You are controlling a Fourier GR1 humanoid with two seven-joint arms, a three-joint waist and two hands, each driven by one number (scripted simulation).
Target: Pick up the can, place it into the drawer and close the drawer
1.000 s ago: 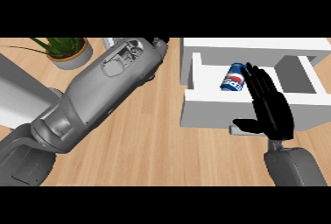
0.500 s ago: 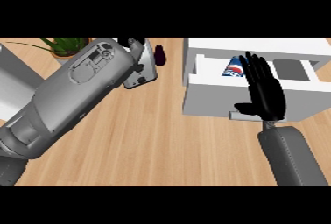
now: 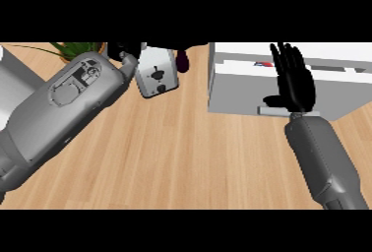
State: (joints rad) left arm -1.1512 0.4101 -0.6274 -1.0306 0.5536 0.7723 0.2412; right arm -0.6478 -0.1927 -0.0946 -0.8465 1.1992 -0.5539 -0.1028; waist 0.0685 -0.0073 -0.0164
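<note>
Drawer (image 3: 240, 93) slid inward; can (image 3: 263, 64) peeks beside right hand (image 3: 294, 83).

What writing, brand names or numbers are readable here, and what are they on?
No text can be read anywhere.
Can: only a sliver of red and blue label shows in the nearly shut drawer, beside the right hand; its letters are too small and hidden to read.
Left forearm: moulded panel outlines and holes only, no words or numbers.
</note>
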